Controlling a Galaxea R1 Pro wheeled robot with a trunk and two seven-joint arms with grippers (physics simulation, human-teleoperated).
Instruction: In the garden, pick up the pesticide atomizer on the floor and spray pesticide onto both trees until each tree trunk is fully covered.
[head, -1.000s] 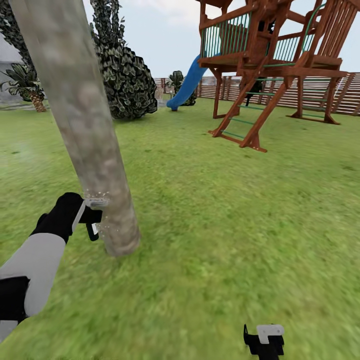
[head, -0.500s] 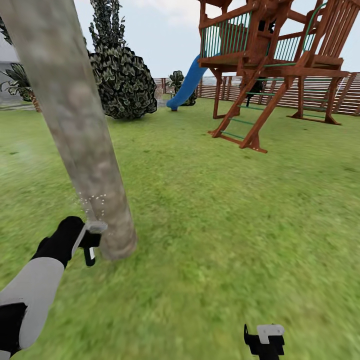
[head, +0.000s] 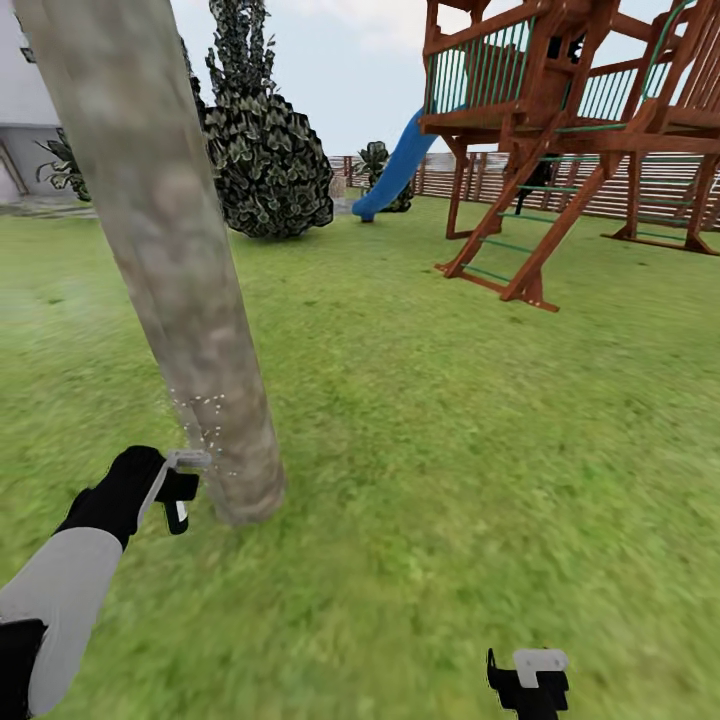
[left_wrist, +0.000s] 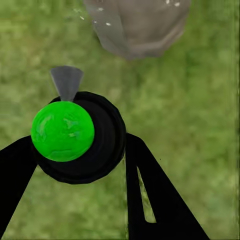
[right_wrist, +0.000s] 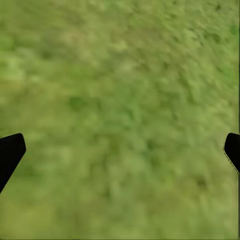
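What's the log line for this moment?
left claw: shut on atomizer | spray specks on trunk base | right claw: open, over lawn

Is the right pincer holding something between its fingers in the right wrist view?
No: the right pincer is open, with its two black fingertips far apart and only blurred green grass between them.

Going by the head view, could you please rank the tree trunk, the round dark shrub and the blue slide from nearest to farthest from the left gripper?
1. Tree trunk, right beside the left gripper.
2. Round dark shrub, far back across the lawn.
3. Blue slide, farther back, near the fence.
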